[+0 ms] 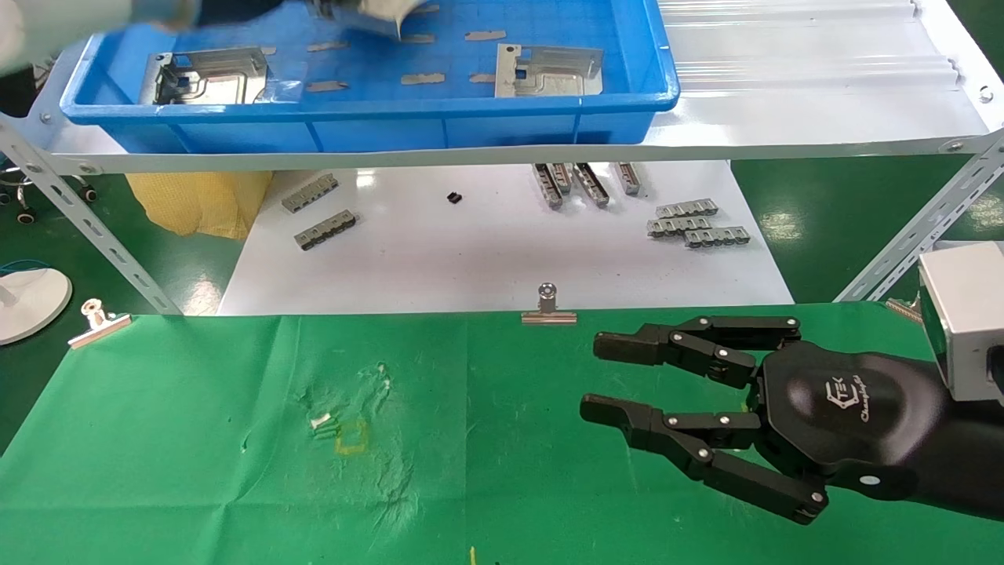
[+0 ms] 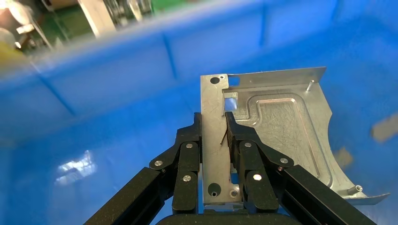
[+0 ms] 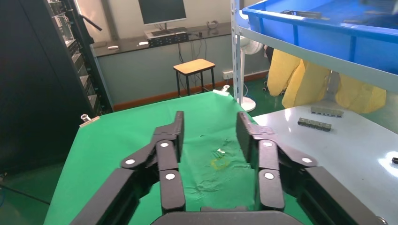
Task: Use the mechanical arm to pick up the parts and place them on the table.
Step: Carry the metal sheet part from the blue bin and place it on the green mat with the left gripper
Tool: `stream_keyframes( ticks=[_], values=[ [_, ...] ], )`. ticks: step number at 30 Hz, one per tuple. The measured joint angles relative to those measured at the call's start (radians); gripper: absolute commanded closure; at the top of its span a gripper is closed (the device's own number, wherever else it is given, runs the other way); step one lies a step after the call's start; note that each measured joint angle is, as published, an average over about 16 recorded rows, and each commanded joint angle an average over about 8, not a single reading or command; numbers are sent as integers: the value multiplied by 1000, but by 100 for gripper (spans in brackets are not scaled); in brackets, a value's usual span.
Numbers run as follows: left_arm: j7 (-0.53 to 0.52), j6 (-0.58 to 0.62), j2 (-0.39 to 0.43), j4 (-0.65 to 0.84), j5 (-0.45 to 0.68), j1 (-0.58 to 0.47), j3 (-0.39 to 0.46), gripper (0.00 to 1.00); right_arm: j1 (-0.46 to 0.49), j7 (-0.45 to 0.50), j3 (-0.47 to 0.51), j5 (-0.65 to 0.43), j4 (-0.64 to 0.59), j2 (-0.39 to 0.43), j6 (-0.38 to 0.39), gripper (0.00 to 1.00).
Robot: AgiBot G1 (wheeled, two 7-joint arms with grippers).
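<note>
My left gripper [image 2: 213, 122] is shut on the edge of a silvery stamped part [image 2: 277, 126] and holds it over the inside of the blue bin [image 2: 117, 93]. In the head view that arm is a blur at the top left, with the held part [image 1: 382, 22] at the top edge. Two more parts [image 1: 208, 76] [image 1: 549, 71] lie in the bin [image 1: 471, 125]. My right gripper [image 1: 592, 377] is open and empty, high over the right side of the green table [image 1: 196, 471]. It shows open in its wrist view [image 3: 210, 123], pointing toward the yellowish mark [image 3: 218, 164].
The bin stands on a raised white shelf with angled metal legs [image 1: 78, 212]. Below it a white board [image 1: 471, 251] carries grey toothed strips [image 1: 694, 224]. Binder clips [image 1: 548, 306] [image 1: 98, 322] sit on the cloth's far edge. A yellow bag [image 1: 200, 200] lies behind on the left.
</note>
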Motion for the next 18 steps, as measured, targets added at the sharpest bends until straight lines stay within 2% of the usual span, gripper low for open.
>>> stream_keyframes(
  ticks=[7,18],
  values=[
    [123,197,-94,-67,-87,-4,-49,100,0,0,0,0,0,0,0,0],
    [456,610,-293,-150,-253,50,-143,100,0,0,0,0,0,0,0,0]
  ],
)
